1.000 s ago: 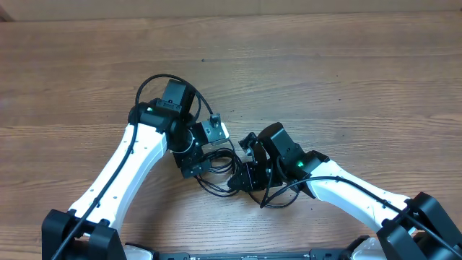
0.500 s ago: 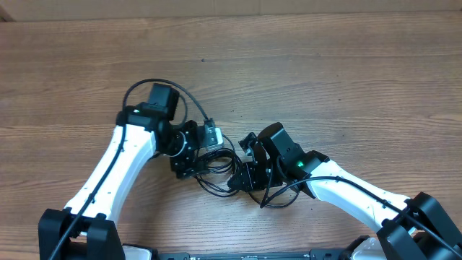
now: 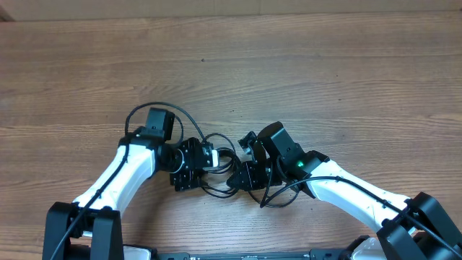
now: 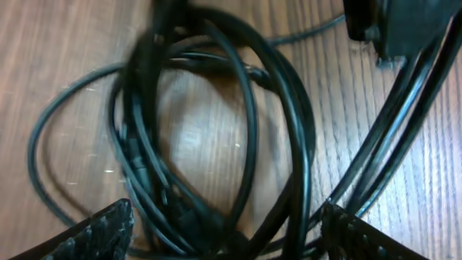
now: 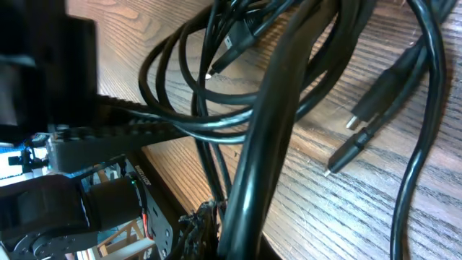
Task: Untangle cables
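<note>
The cables (image 3: pixel 225 173) lie as one knotted bundle of thin black loops on the wooden table, between the two arms. My left gripper (image 3: pixel 196 172) is at the bundle's left side. In the left wrist view its jaws (image 4: pixel 227 242) stand wide open, with the cable loops (image 4: pixel 137 144) lying between and ahead of the fingertips (image 4: pixel 97 231). My right gripper (image 3: pixel 242 177) is at the bundle's right side, and in its wrist view (image 5: pixel 234 220) it is shut, with cables (image 5: pixel 281 94) close by its fingers. Two silver-tipped plug ends (image 5: pixel 372 112) lie loose on the wood.
The wooden table (image 3: pixel 325 79) stretches back and to both sides of the arms. The thicker black cord (image 3: pixel 155 110) of the left arm arcs over its wrist. Part of the left arm (image 5: pixel 43 65) fills the left of the right wrist view.
My left arm has swung toward the table's front and lowered onto the bundle, its jaws a little narrower than before. The right arm and its gripper have not moved.
</note>
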